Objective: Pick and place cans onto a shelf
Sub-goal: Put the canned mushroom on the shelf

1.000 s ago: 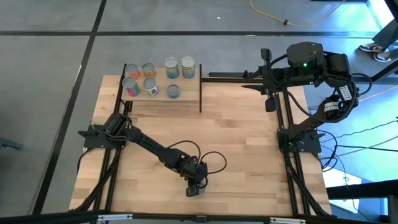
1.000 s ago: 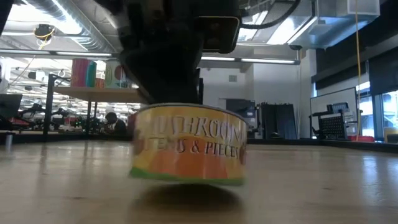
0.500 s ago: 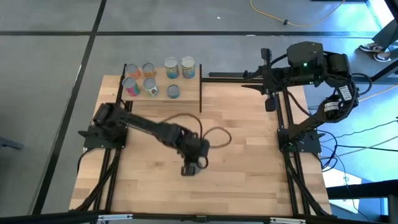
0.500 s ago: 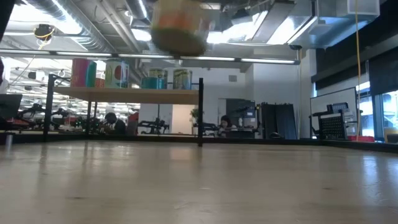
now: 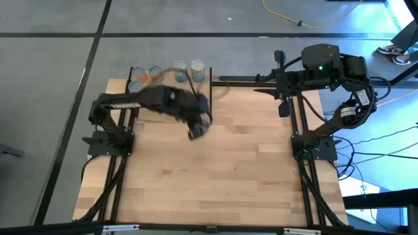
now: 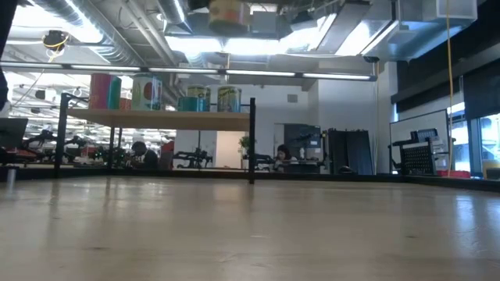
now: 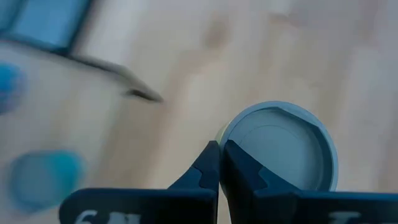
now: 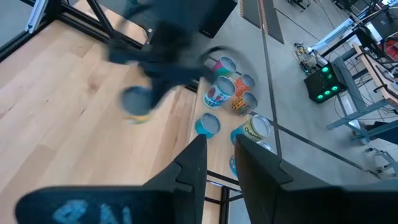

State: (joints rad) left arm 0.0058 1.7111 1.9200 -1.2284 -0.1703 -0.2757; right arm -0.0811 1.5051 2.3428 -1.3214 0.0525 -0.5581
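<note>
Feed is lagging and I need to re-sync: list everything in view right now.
Table: one, light wood, under both arms.
Shelf: one, light wood with black uprights, at the table's far left.
Cans on the shelf: about seven, mixed labels, partly hidden by the left arm.
Carried can: one, grey top, raised near the shelf's front.
Cable: one, yellow, on the floor.
People: three, two far back in the room and one at the floor's right edge, only the feet in view.
Left gripper: shut on the carried can.
Right gripper: open, parked at the far right.
</note>
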